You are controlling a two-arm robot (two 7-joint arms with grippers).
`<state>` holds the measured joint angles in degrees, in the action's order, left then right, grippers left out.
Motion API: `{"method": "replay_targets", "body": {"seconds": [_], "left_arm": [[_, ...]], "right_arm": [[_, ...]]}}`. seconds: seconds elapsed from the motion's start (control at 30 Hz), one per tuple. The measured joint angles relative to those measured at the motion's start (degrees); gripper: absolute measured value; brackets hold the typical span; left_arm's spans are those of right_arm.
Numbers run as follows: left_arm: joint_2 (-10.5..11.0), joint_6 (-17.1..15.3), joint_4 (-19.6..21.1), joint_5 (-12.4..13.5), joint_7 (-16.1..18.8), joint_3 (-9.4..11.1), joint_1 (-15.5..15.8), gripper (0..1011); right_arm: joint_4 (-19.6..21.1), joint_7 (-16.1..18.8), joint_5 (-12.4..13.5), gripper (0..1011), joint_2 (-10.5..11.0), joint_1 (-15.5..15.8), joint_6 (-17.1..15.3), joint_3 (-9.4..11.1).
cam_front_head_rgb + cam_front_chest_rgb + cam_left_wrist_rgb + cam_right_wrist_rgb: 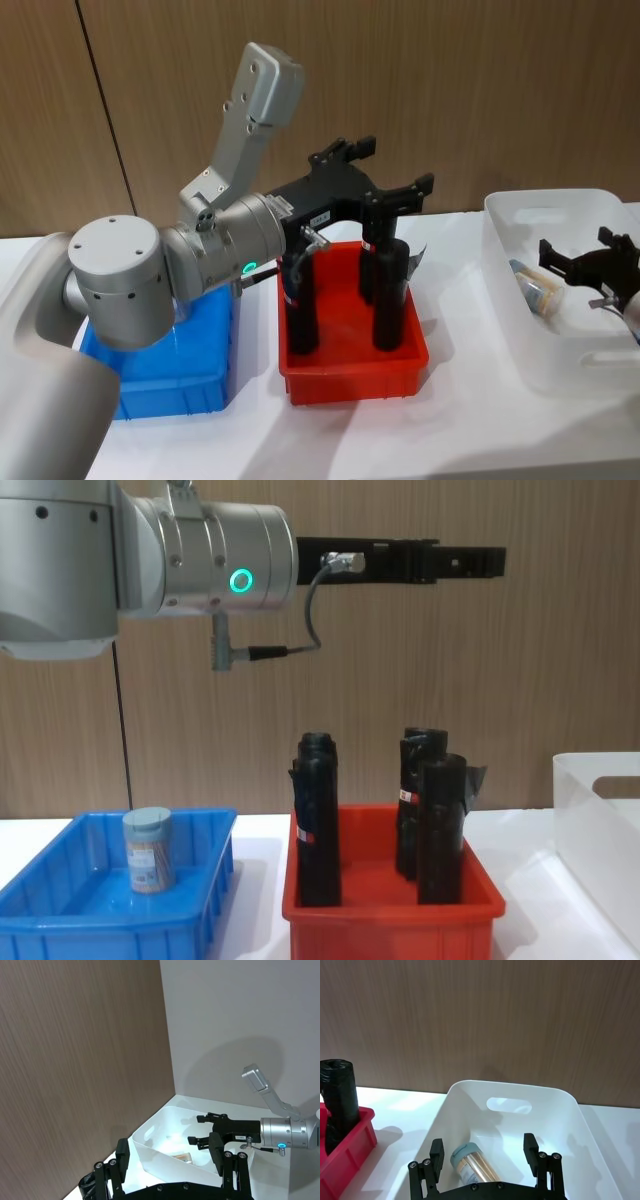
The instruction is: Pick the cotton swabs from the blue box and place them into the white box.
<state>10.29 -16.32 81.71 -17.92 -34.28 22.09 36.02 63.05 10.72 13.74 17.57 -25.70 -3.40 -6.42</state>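
Blue box [100,935], red bin [390,935], translucent white box [590,820]

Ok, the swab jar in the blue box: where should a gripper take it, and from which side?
Grip the cotton swab jar across its round clear wall, just under the lid, coming straight down. It stands upright in the blue box, whose walls likely block a sideways approach.

a brown wood-grain wall [450,80] runs behind the white table [480,420], its panels split by a thin dark vertical seam [105,110]. at one corner the wood meets a plain pale grey wall [240,1020]. bright patches and soft shadows lie on the table top.
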Motion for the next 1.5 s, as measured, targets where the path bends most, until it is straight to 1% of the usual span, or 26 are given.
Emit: {"method": "replay_targets", "body": {"seconds": [0.53,0.77,0.9,1.1,1.23,1.27,1.33,1.43,1.47,1.5], "left_arm": [[0.00,0.00,0.00,0.00,0.00,0.00,0.00,1004],[0.04,0.03,0.00,0.01,0.04,0.01,-0.03,1004],[0.30,0.37,0.24,0.14,0.82,0.09,-0.58,1004],[1.41,1.86,1.33,0.75,4.04,0.49,-2.73,1004],[2.60,3.43,2.52,1.41,7.45,0.91,-5.02,1004],[2.80,3.70,2.74,1.51,8.05,0.98,-5.39,1004],[3.39,4.53,3.32,1.86,9.83,1.19,-6.57,1004],[3.98,5.27,3.91,2.18,11.49,1.36,-7.68,1004],[4.37,5.82,4.30,2.41,12.68,1.51,-8.48,1004],[4.58,6.07,4.51,2.54,13.26,1.57,-8.85,1004]], "right_arm": [[-1.98,0.21,0.34,1001,-0.08,-0.58,0.53,0.22],[-2.04,0.23,0.36,1001,-0.10,-0.59,0.58,0.24],[-1.16,0.14,0.39,1001,-0.07,-0.02,0.58,0.12],[2.10,-0.39,0.56,1001,0.09,2.19,0.66,-0.46],[5.45,-1.01,0.83,1001,0.24,4.45,0.75,-1.02],[5.45,-1.01,0.83,1001,0.24,4.45,0.75,-1.02],[7.83,-1.45,0.94,1001,0.34,6.02,0.82,-1.43],[9.49,-1.75,1.05,1001,0.43,7.16,0.86,-1.70],[10.08,-1.87,1.10,1001,0.45,7.55,0.87,-1.81],[11.27,-2.09,1.19,1001,0.51,8.36,0.90,-2.00]]}}
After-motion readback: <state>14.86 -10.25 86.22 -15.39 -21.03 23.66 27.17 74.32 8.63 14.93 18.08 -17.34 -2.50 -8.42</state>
